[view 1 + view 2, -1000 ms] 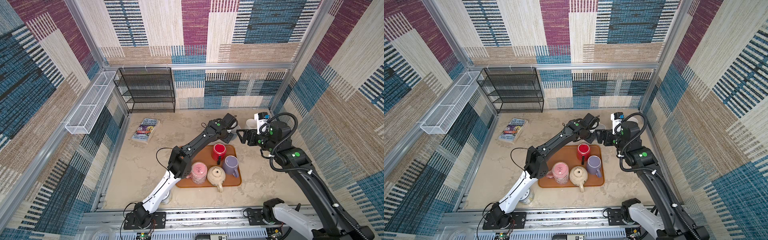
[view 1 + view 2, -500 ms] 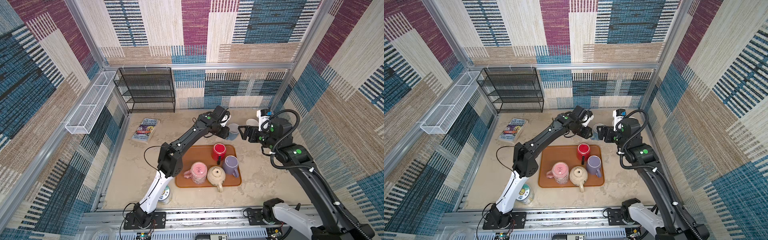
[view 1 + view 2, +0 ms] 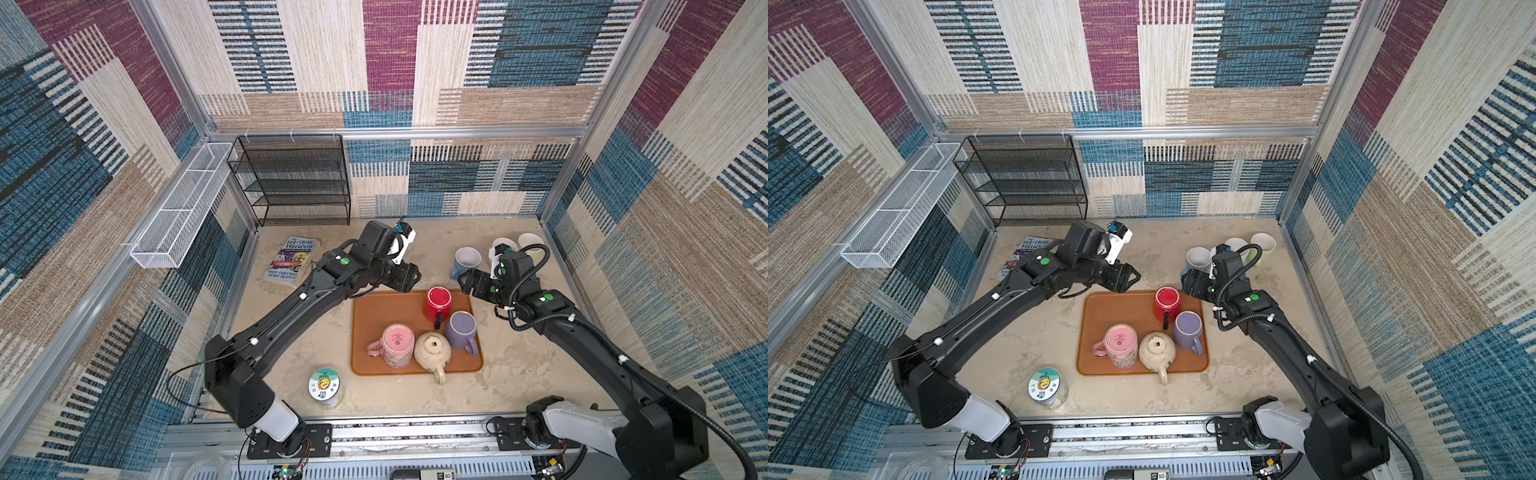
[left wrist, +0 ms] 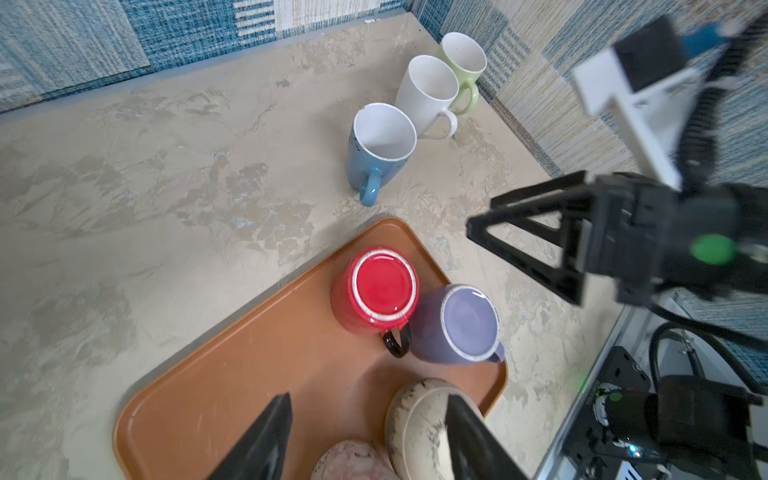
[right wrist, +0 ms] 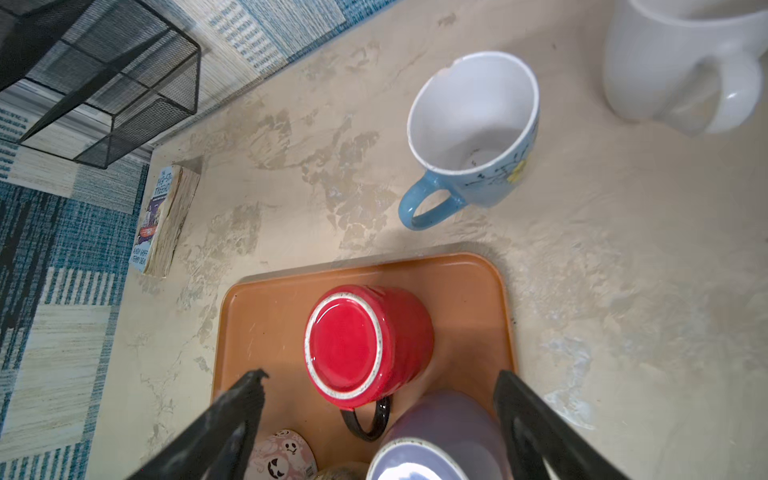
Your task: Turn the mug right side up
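Where the tabletop shows bare, it is mottled beige stone. Woven patchwork walls in blue, maroon and tan close it in. Black wire rack far left. Tray sits mid-right, with the red mug upside down at its far right corner. Blue mug stands upright on the bare top just beyond. Left gripper hovers over the tray's far edge, spread and empty. Right gripper is between the two mugs, spread wide and empty.
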Controlling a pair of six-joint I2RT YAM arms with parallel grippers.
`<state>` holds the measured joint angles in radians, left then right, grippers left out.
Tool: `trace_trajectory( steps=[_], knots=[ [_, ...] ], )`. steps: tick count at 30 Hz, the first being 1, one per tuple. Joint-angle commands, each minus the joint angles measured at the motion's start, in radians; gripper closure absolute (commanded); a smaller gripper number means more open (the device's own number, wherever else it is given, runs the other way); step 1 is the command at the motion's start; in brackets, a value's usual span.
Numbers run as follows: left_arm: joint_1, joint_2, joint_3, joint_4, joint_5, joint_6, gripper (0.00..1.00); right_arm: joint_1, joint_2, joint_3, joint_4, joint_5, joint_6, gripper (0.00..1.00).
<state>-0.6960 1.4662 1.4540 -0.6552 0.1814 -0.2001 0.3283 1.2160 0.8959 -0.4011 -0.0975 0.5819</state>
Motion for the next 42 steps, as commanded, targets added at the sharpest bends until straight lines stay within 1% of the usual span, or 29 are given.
trace_trajectory(
  steps=[1, 5, 10, 15, 21, 26, 29, 35, 39, 42],
  knots=[
    [0.006, -0.118, -0.097, 0.014, -0.033, -0.016, 0.36, 0.014, 0.065, 0.007, 0.091, 0.037, 0.074, 0.15],
    [0.011, -0.301, -0.203, -0.058, -0.059, 0.005, 0.36, 0.035, 0.169, 0.042, 0.112, 0.077, 0.106, 0.16],
    [0.023, -0.49, -0.316, -0.12, -0.114, 0.036, 0.34, 0.041, 0.26, 0.068, 0.145, 0.129, 0.168, 0.16],
    [0.026, -0.595, -0.417, -0.123, -0.112, 0.033, 0.34, 0.044, 0.343, 0.129, 0.113, 0.225, 0.206, 0.16],
    [0.026, -0.647, -0.511, -0.102, -0.108, 0.051, 0.34, 0.048, 0.419, 0.189, 0.07, 0.303, 0.229, 0.17],
    [0.024, -0.665, -0.547, -0.082, -0.08, 0.048, 0.34, 0.049, 0.479, 0.241, 0.032, 0.336, 0.237, 0.17],
    [0.008, -0.675, -0.553, -0.088, -0.094, 0.054, 0.33, 0.051, 0.507, 0.267, 0.01, 0.361, 0.233, 0.17],
    [-0.016, -0.681, -0.556, -0.095, -0.116, 0.059, 0.34, 0.051, 0.544, 0.308, -0.032, 0.39, 0.189, 0.18],
    [-0.019, -0.674, -0.558, -0.095, -0.117, 0.06, 0.34, 0.051, 0.572, 0.342, -0.071, 0.391, 0.13, 0.2],
    [-0.019, -0.667, -0.558, -0.094, -0.119, 0.062, 0.34, 0.052, 0.568, 0.336, -0.076, 0.396, 0.104, 0.22]
  ],
)
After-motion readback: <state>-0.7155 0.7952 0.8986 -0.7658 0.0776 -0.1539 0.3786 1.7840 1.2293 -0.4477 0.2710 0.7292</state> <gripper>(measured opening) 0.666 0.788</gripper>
